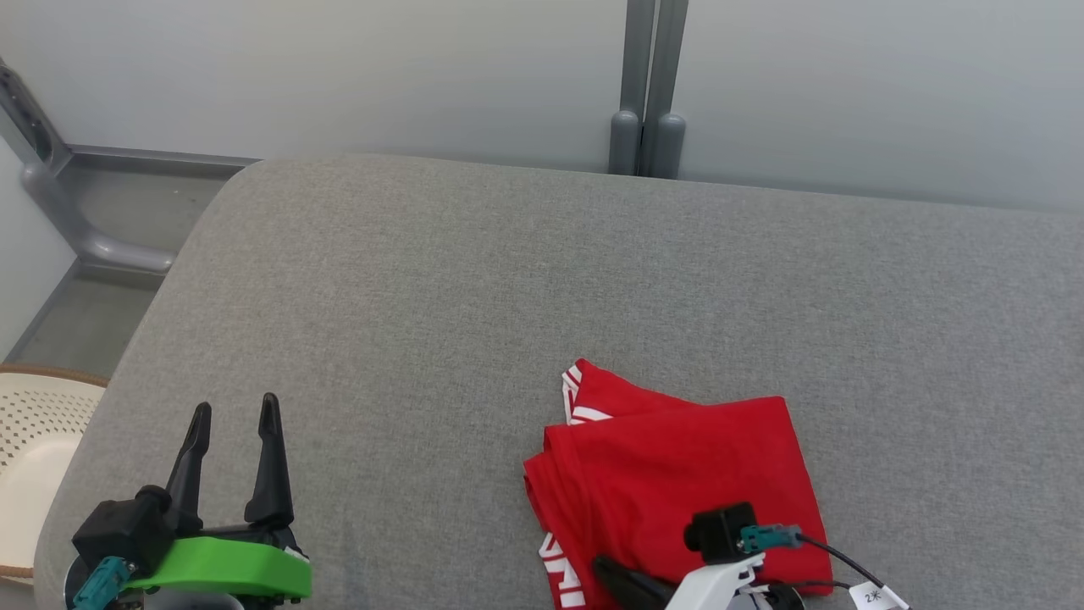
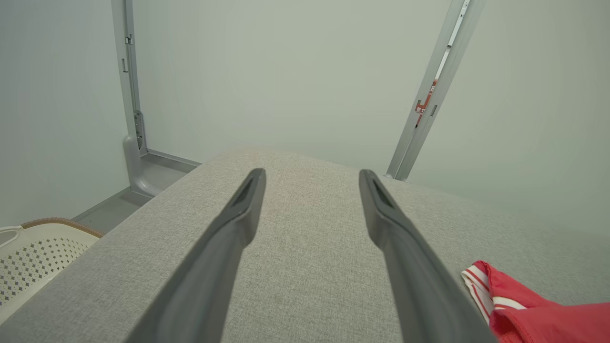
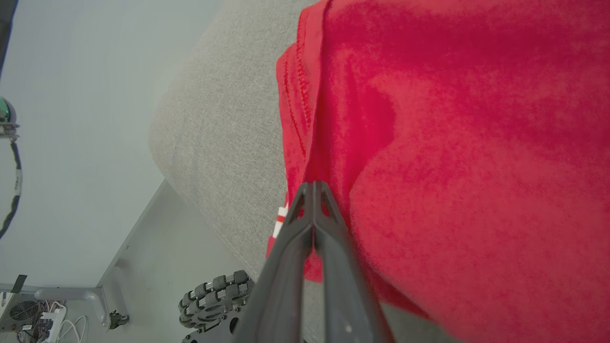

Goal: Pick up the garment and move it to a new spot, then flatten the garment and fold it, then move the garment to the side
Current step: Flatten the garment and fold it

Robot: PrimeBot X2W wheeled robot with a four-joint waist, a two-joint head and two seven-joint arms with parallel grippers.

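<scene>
The garment is red with white striped trim and lies folded in a rough square near the front of the grey padded surface. My right gripper reaches in from the bottom edge over the garment's near left corner. In the right wrist view its fingers are pressed together, and my right gripper is shut on a crease of the garment at its edge. My left gripper stands open over bare surface far to the left. In the left wrist view my left gripper holds nothing, with the garment at lower right.
A cream perforated basket stands on the floor beside the surface's left edge; the basket also shows at lower left. Grey posts rise behind the surface against pale walls. The robot's wheel sits below the near edge.
</scene>
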